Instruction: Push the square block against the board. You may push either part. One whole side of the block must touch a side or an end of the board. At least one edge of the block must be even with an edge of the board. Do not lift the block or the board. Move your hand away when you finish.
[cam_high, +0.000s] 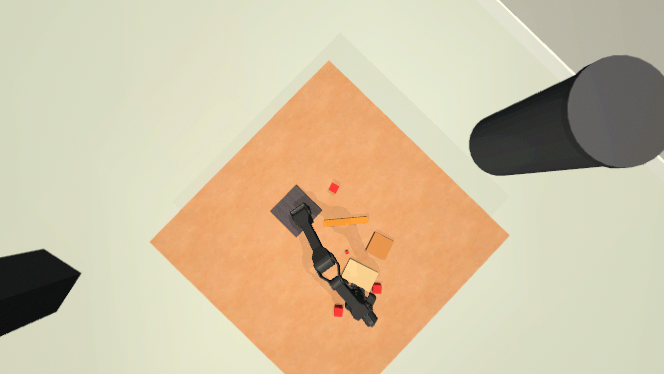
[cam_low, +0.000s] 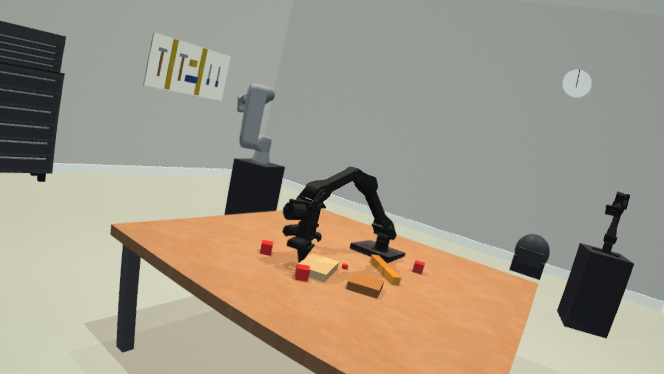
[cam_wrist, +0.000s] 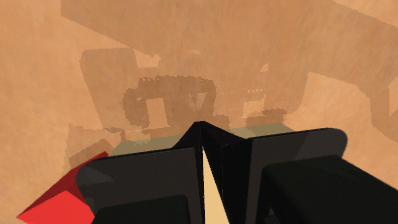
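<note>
The pale cream rectangular board (cam_high: 360, 274) (cam_low: 321, 266) lies flat on the table; part of it shows between the fingers in the wrist view (cam_wrist: 214, 205). The orange-brown square block (cam_high: 380, 245) (cam_low: 365, 284) lies flat, apart from the board, with open table between them. It is turned only slightly against the board in the top view. My gripper (cam_low: 303, 258) (cam_wrist: 199, 126) is shut and empty, pointing down close by the board's side away from the arm base. Whether its tips touch the board is hidden.
A red cube (cam_high: 377, 288) (cam_low: 302, 272) (cam_wrist: 60, 207) sits close by the board's corner. Another red cube (cam_high: 338, 311) (cam_low: 266, 247) stands behind the hand. A tiny red cube (cam_high: 347, 252) (cam_low: 345, 266), an orange bar (cam_high: 345, 221) (cam_low: 385, 270) and a third red cube (cam_high: 334, 188) (cam_low: 418, 267) lie towards the arm base.
</note>
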